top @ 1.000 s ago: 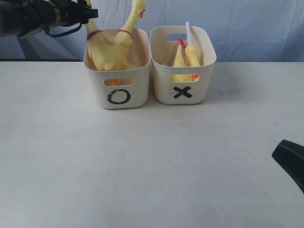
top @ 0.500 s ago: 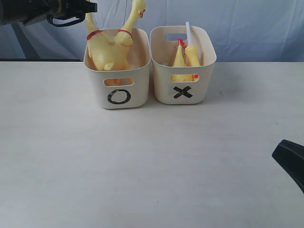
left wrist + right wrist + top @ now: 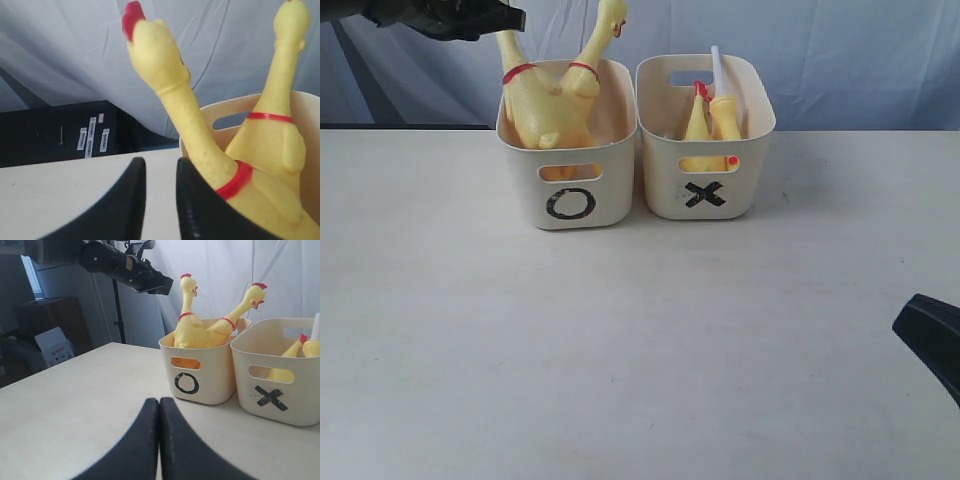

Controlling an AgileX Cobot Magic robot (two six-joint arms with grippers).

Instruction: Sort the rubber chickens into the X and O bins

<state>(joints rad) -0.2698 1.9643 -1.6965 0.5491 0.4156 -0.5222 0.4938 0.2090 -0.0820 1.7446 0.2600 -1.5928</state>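
Four chickens binned, one neck beside the left gripper

Two large chickens [image 3: 552, 105] stand in the O bin [image 3: 610, 175], their necks and heads rising well above its rim. Two small chickens [image 3: 708, 125] sit low in the X bin [image 3: 745, 170] just beside it. The sorting looks done, so the risk lies in leaving. The left gripper [image 3: 160, 167] hangs by the O bin's rim, its jaws a narrow gap apart with nothing between them. One finger is against or just beside the nearer chicken's neck [image 3: 200, 150]. A careless sideways move could catch that neck or its red ring and drag the bird out, or tug the bin across the table [image 3: 620, 350]. The right gripper [image 3: 159, 405] stays high over the table, jaws pressed together and empty, well apart from both bins.

Whether finger and neck actually touch cannot be told. The small chickens' bodies hide behind the X bin's wall. A white upright strip [image 3: 717, 65] there cannot be identified, and the exterior view cuts off most of both arms.
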